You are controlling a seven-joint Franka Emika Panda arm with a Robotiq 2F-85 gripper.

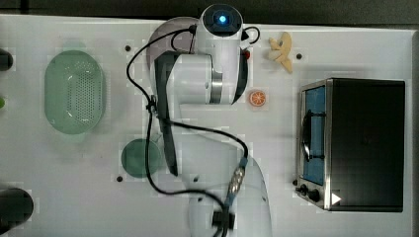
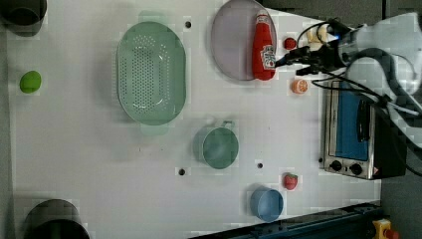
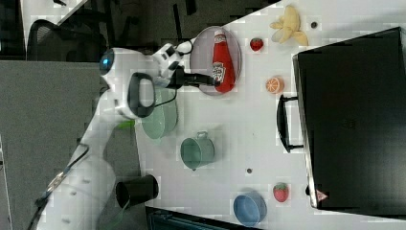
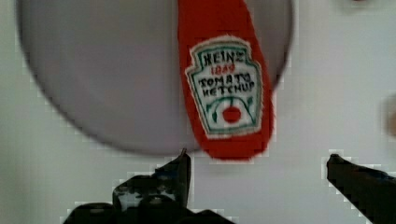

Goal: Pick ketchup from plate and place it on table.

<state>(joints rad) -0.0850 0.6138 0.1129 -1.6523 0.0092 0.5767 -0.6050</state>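
Ketchup (image 4: 224,88) was what you had lined up: seen from the wrist, the bottle's wide base sat just ahead of the gripper (image 4: 259,170), whose two fingers stood wide apart with nothing between them. In the left view the gripper (image 2: 293,62) hung beside the bottle's base end, close but apart from it.

You had the bottle (image 2: 263,47) lying flat on its side along one edge of the plate (image 2: 231,42), label up, its base poking out past the rim over the table (image 2: 99,159) and its white cap pointing toward the plate's far side.

It looked light, probably a soft plastic or plush toy, so it should give a little under the fingers and not slip much. Nothing about it seemed fragile. You would likely do best to straddle the body across the labelled middle, where it is widest and balanced, not the tapering neck.

Farther off in the left view you had an orange slice (image 2: 299,86) and a strawberry (image 2: 290,43) on the table near the plate, so a set-down spot away from them would be safer.
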